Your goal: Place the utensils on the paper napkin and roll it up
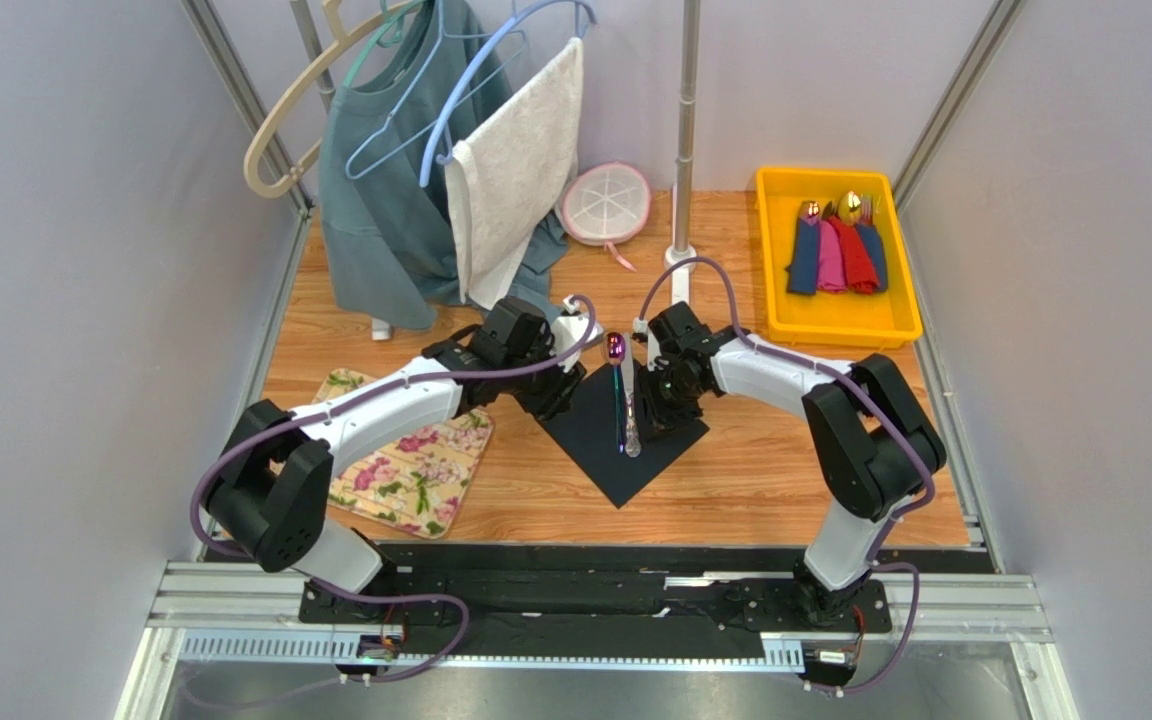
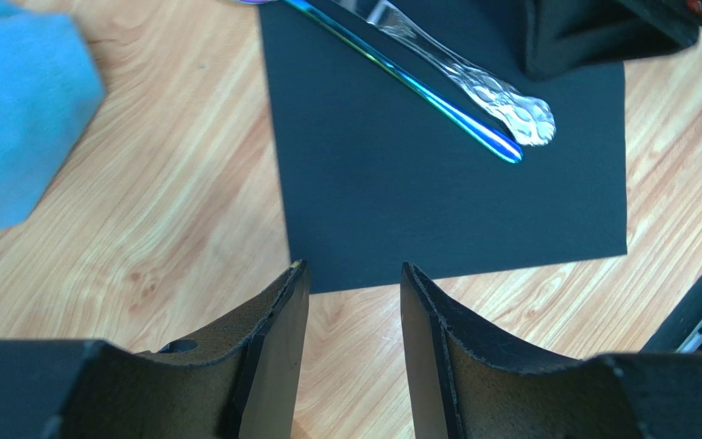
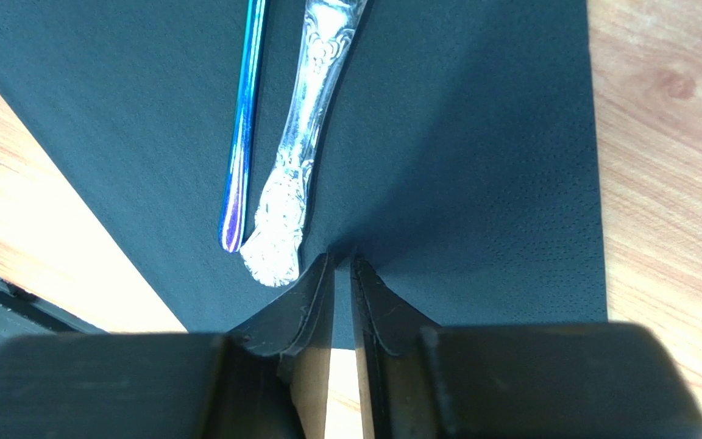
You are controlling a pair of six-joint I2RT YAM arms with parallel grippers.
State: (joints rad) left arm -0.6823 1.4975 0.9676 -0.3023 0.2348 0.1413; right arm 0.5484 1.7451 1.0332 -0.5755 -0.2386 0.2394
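Observation:
The black paper napkin (image 1: 612, 473) lies as a diamond on the wood between my two grippers. Two utensils rest on it side by side: a spoon (image 1: 617, 350) with a purple bowl and an iridescent blue handle (image 2: 400, 78), and a silver piece with an ornate handle (image 2: 487, 91). My left gripper (image 2: 353, 274) is open and empty, its tips just short of the napkin's (image 2: 400, 201) near edge. My right gripper (image 3: 342, 263) touches the napkin (image 3: 474, 165) beside the end of the silver handle (image 3: 277, 215), its jaws a narrow slit apart with nothing between them.
A floral mat (image 1: 409, 458) lies at the left. A yellow bin (image 1: 898, 323) at the back right holds rolled coloured napkins with gold cutlery. Clothes on hangers (image 1: 417, 165), a pole (image 1: 683, 135) and a round pink citrus-slice item stand behind. A blue cloth (image 2: 16, 119) shows in the left wrist view.

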